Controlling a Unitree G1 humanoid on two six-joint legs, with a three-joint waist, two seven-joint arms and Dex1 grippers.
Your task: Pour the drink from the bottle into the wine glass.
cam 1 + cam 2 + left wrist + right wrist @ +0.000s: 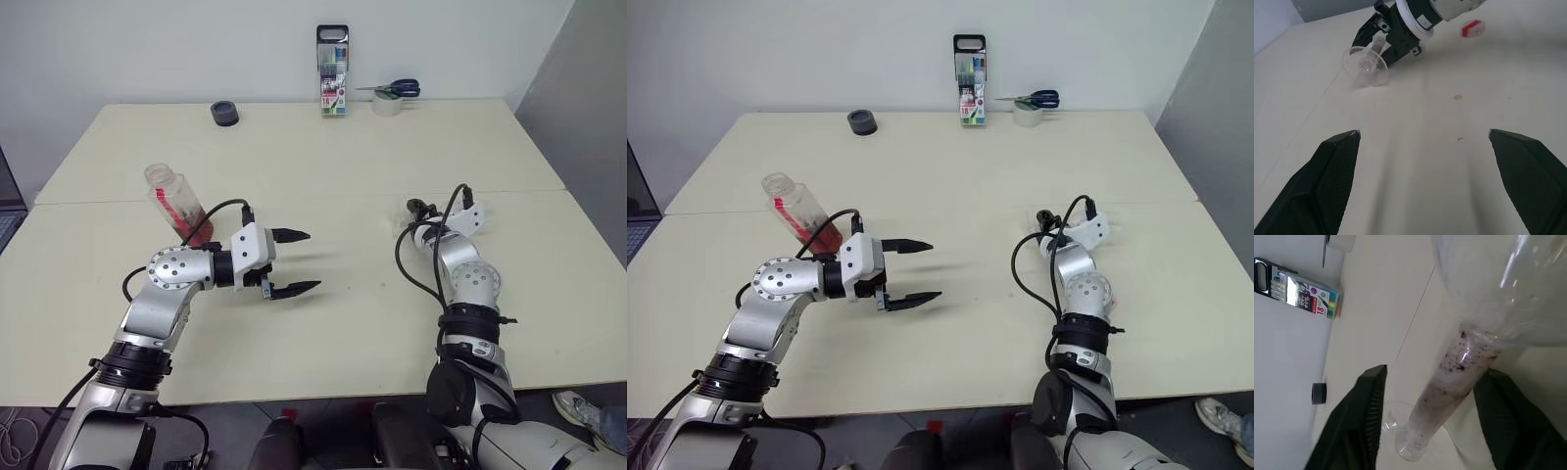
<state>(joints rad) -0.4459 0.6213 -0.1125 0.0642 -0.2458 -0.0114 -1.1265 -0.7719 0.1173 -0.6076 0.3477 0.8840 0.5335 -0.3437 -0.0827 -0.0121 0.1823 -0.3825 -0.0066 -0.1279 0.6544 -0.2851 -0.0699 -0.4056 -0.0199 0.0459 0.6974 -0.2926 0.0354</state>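
The bottle [174, 201] stands uncapped on the table at the left, with a little reddish drink [199, 231] in its bottom. My left gripper [313, 259] is open and empty, pointing right, just right of the bottle and apart from it. The wine glass [1449, 377] lies on its side on the right, its round foot [1365, 66] pointing away from my right arm. My right gripper [1436, 372] straddles the glass's speckled stem. One finger is close against the stem and a gap shows at the other. A red cap [1471, 28] lies on the table by the right arm.
At the table's far edge stand a pack of markers [332, 73], a tape roll with blue-handled scissors on it [390, 98] and a small black round thing [224, 114]. A seam [323, 196] crosses the table between the halves.
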